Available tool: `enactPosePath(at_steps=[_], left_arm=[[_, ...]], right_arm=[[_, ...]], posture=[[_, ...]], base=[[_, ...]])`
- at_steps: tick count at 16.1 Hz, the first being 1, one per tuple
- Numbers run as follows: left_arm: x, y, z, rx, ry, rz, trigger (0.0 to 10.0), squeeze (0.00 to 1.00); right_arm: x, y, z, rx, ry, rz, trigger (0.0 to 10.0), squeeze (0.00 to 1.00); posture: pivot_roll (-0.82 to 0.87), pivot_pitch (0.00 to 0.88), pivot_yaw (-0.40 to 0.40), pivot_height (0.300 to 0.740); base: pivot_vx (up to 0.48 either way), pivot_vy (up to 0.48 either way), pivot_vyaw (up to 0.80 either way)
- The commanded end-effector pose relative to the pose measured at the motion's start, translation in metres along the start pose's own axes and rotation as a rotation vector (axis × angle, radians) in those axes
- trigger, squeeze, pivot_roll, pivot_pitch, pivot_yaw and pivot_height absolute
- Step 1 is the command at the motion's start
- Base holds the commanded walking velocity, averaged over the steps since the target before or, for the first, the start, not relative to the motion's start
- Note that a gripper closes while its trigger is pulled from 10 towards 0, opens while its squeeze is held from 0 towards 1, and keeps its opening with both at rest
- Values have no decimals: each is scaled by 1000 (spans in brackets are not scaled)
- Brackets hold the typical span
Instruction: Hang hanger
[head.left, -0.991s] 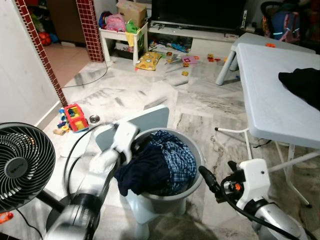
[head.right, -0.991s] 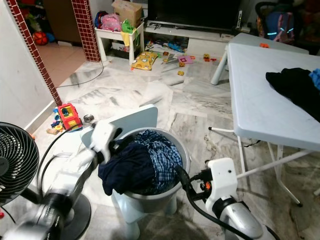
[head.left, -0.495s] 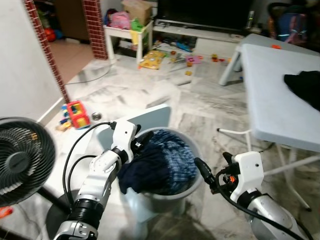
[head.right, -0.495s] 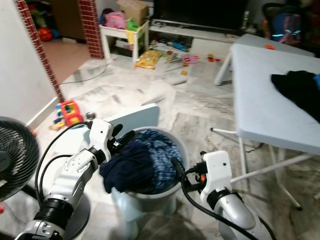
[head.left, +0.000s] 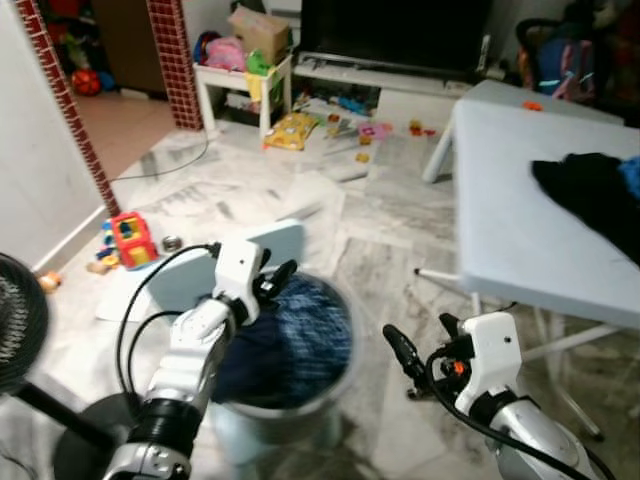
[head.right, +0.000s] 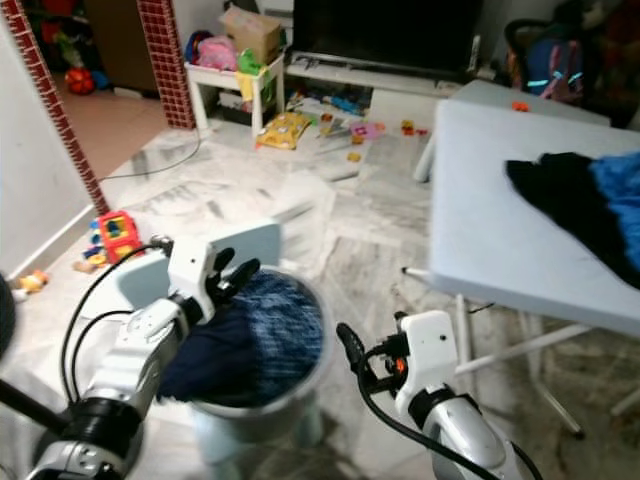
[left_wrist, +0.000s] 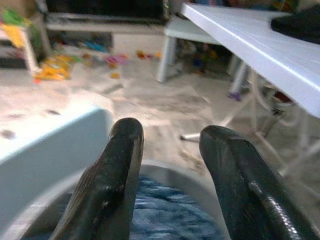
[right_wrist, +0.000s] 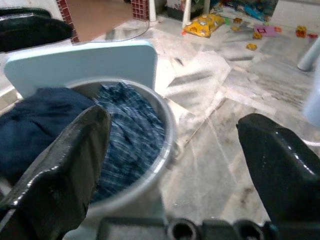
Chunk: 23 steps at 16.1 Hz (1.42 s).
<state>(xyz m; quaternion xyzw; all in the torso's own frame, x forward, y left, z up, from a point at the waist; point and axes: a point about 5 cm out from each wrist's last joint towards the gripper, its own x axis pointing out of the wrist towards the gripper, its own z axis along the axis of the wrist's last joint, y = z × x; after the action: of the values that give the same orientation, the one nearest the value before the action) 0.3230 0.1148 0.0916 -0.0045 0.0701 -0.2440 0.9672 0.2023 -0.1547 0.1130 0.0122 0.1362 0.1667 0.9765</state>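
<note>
Laundry fills the grey bucket (head.left: 335, 375), and this bucket is the landmark for everything else. No hanger can be made out anywhere, so which way the task's thing lies from either gripper, and how its long axis runs, cannot be told from these blurred views.

Over the bucket's far-left rim hangs the left gripper (head.left: 272, 280), its two black fingers (left_wrist: 112, 175) spread with a clear gap between them and nothing held. It sits just above the dark navy garment (head.right: 205, 355) heaped on the left side of the bucket, with the blue checked cloth (right_wrist: 127, 135) lying toward the bucket's right and far side.

To the right of the bucket, apart from its rim and lower, the right gripper (head.left: 415, 350) points back toward it, fingers wide apart and empty.

Farther right of the bucket stands the white folding table (head.left: 510, 200), with a black garment (head.left: 590, 195) on its top. Behind the bucket a pale blue board (right_wrist: 100, 62) leans at its far rim.

My judgement: the left arm is nearer the clothes, so if a hanger lies buried there, that arm is the better placed.
</note>
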Motion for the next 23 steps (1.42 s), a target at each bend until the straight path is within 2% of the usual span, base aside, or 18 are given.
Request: enactPosePath(at_steps=[1, 7, 10, 18, 19, 21, 22, 23], left_arm=[[2, -2, 2, 13, 7, 2, 10000, 0], [4, 2, 0, 25, 29, 54, 10000, 0], [4, 1, -2, 5, 42, 36, 10000, 0], [5, 2, -3, -29, 33, 24, 10000, 0], [5, 1, -11, 0, 89, 22, 10000, 0], [5, 2, -27, 0, 212, 5, 10000, 0], [4, 2, -37, 11, 317, -49, 10000, 0], [3, 2, -40, 27, 351, -78, 10000, 0]], right_arm=[[-1, -1, 3, -18, -9, -3, 10000, 0], [-2, 2, 1, -33, -8, 25, 10000, 0], [-2, 1, 0, -31, -4, 15, 10000, 0], [-1, 0, 0, -32, -5, -7, 10000, 0], [0, 0, 0, -33, -2, -13, 10000, 0], [1, -1, 0, -31, 9, -30, 10000, 0], [2, -2, 2, -37, 23, -40, 10000, 0], [2, -2, 2, -38, 31, -46, 10000, 0]], posture=[[11, 0, -60, 740], [8, 0, -57, 740], [6, 0, -56, 740], [4, 0, -55, 740], [4, 0, -57, 740], [3, 0, -60, 740], [-2, 0, -63, 740], [-2, 0, -63, 740]], base=[[0, 0, 0], [0, 0, 667], [0, 0, 800], [101, 0, 0], [0, 0, 0], [0, 0, 0], [0, 0, 0], [0, 0, 0]])
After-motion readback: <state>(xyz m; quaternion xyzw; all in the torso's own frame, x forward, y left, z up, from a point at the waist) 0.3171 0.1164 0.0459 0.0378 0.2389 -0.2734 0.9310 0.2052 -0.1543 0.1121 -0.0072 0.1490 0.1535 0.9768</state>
